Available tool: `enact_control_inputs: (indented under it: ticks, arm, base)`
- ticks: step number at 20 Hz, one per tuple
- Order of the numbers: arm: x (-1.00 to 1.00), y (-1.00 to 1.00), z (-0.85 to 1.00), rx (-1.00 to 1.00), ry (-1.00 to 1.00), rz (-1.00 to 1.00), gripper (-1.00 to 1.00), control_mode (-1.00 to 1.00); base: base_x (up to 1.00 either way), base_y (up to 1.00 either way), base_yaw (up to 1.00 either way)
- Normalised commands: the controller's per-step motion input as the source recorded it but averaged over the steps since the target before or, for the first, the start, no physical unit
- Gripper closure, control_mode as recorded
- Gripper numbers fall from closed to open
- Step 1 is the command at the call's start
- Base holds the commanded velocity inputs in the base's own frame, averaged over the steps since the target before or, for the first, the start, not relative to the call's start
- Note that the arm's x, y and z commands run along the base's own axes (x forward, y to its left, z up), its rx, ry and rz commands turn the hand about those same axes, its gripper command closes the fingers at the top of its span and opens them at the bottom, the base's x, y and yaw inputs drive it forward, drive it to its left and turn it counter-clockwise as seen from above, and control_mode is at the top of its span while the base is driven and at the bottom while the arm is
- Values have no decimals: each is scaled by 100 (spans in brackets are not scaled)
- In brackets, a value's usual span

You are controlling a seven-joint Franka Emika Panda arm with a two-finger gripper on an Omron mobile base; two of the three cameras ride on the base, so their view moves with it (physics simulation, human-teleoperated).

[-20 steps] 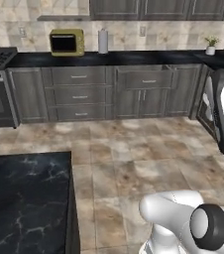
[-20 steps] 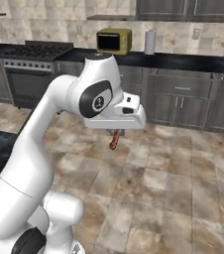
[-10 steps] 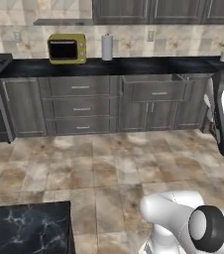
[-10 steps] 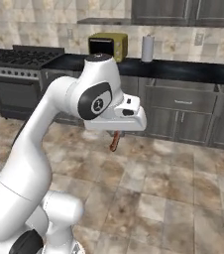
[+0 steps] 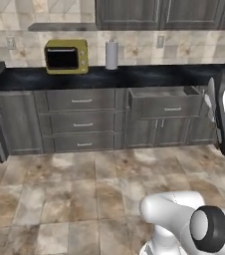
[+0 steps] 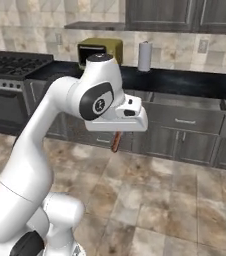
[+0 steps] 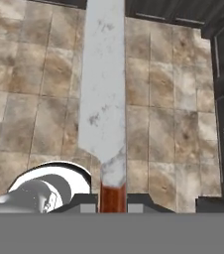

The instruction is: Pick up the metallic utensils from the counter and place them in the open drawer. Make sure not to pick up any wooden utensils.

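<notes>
One knife [image 7: 103,94] was in the robot's claw [image 7: 113,200], well above the tiled floor [image 7: 34,74]. The white arm [image 6: 45,150] arched up and forward, its hand level at about counter [image 5: 134,75] height. The claw was nearly closed, pinching the knife's reddish-brown handle [image 7: 112,196], the pale blade pointing away. One drawer [image 5: 165,101] stood open under the black counter, beside one yellow toaster oven [image 5: 66,56] and one paper towel roll [image 5: 111,54].

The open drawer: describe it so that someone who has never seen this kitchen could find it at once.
Start at the yellow toaster oven on the black counter along the back wall, then go right past the paper towel roll. The open drawer sits just under the counter, right of the three stacked drawers. It alone juts out from the grey cabinet fronts; all others are flush.
</notes>
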Motion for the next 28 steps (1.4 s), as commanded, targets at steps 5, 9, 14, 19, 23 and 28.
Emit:
enact_control_inputs:
  ticks: [5,9,14,19,23,28]
  arm:
    - [0,0,0,0,0,0,100,100]
    - [0,0,0,0,0,0,100,100]
    - [0,0,0,0,0,0,100,100]
    - [0,0,0,0,0,0,100,100]
    - [0,0,0,0,0,0,100,100]
    - [0,0,0,0,0,0,100,100]
  base:
    - [100,28,-29]
    - [86,24,-50]
    - [100,51,-36]
    - [85,90,-33]
    - [39,82,-34]
    - [17,70,-43]
